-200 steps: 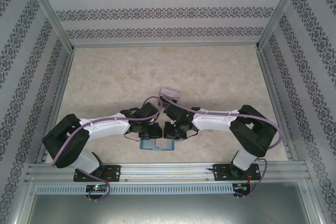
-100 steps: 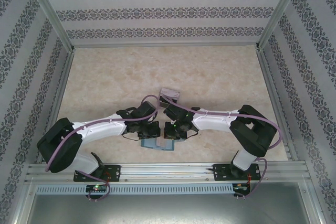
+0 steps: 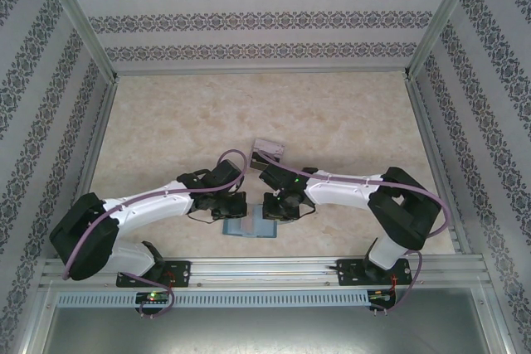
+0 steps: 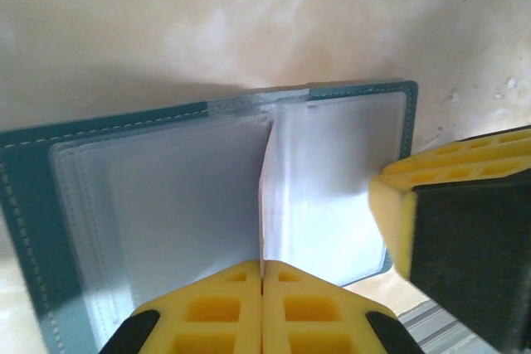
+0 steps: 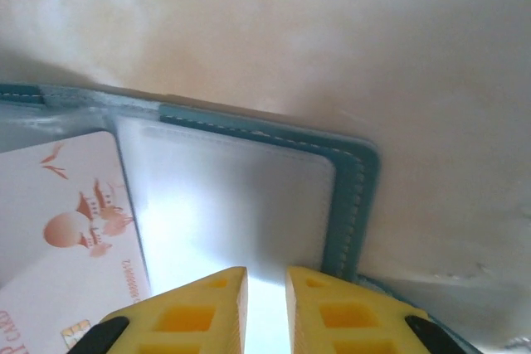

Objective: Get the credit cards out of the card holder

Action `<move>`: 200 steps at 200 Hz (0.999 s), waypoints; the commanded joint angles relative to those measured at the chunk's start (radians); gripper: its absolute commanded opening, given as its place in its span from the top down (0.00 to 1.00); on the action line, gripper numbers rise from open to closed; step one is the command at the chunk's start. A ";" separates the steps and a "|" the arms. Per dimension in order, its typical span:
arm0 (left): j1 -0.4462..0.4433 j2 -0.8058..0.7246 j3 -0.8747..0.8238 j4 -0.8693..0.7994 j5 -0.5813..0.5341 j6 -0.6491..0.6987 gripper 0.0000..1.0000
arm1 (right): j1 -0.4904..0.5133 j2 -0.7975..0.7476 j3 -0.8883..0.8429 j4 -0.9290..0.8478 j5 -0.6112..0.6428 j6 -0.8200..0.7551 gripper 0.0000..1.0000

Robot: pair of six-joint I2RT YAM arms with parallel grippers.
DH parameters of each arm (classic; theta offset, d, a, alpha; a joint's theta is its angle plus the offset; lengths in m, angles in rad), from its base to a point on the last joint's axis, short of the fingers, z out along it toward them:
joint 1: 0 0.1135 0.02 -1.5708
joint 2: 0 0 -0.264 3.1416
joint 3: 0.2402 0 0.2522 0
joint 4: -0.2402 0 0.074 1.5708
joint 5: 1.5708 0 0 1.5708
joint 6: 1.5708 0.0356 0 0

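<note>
Top view: left gripper (image 3: 232, 208) and right gripper (image 3: 275, 208) are covering the card holder (image 3: 250, 231), so we're seeing just its near strip. Left wrist view is cropping its left and bottom edges. We're not telling whether the pale sheet (image 4: 267, 196) pinched in the left gripper is card or sleeve. Right wrist view is cutting off the pinkish-white card (image 5: 62, 213), and its print is reading too small.
</note>
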 commanded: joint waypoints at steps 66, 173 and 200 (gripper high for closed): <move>0.016 0.113 0.231 -0.315 0.037 0.612 0.97 | -0.022 -0.151 0.020 -0.099 0.069 -0.013 0.75; 0.014 0.230 0.539 -0.560 -0.028 1.476 1.00 | -0.141 -0.383 -0.104 -0.201 0.094 -0.038 0.75; 0.016 0.261 0.613 -0.595 -0.077 1.631 1.00 | -0.168 -0.452 -0.117 -0.249 0.110 -0.047 0.75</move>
